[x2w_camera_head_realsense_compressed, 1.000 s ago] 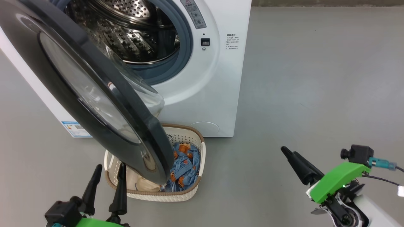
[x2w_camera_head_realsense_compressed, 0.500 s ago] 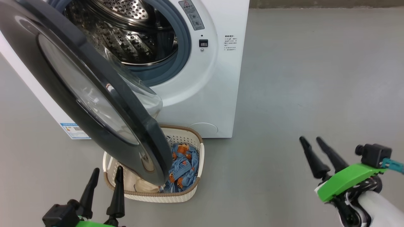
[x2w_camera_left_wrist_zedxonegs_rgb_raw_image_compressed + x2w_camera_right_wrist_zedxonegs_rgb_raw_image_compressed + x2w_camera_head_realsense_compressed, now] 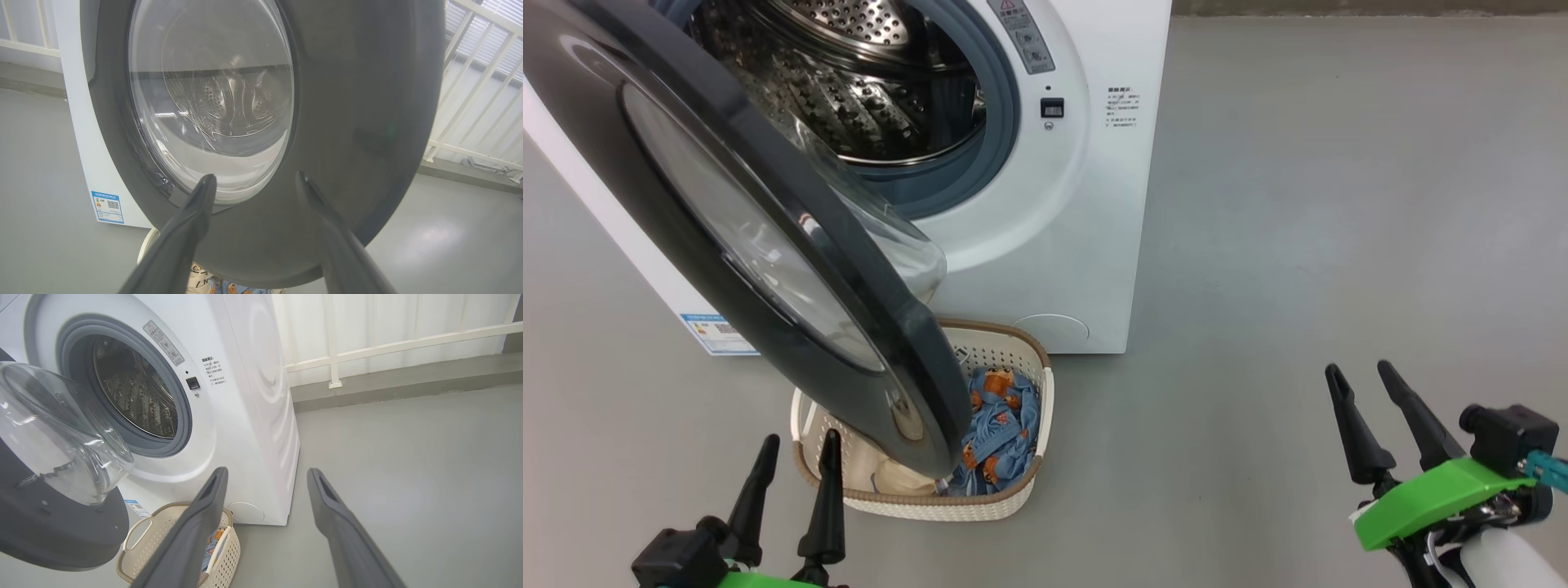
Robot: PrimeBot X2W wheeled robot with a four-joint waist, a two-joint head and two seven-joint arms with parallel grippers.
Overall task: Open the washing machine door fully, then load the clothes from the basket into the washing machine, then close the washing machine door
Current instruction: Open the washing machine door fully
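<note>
Black washing machine door (image 3: pixel 760 245) hangs beyond spread left fingers (image 3: pixel 827 490); right fingers (image 3: pixel 1352 437) spread too.

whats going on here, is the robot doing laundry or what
A two-armed robot is working at a washing machine. The washing machine door stands part open, hanging over the basket on the floor, where the clothes lie; none show in the drum. The left gripper faces the door's outer side, the right gripper hangs over the floor. Both have open jaws and hold nothing.
</note>
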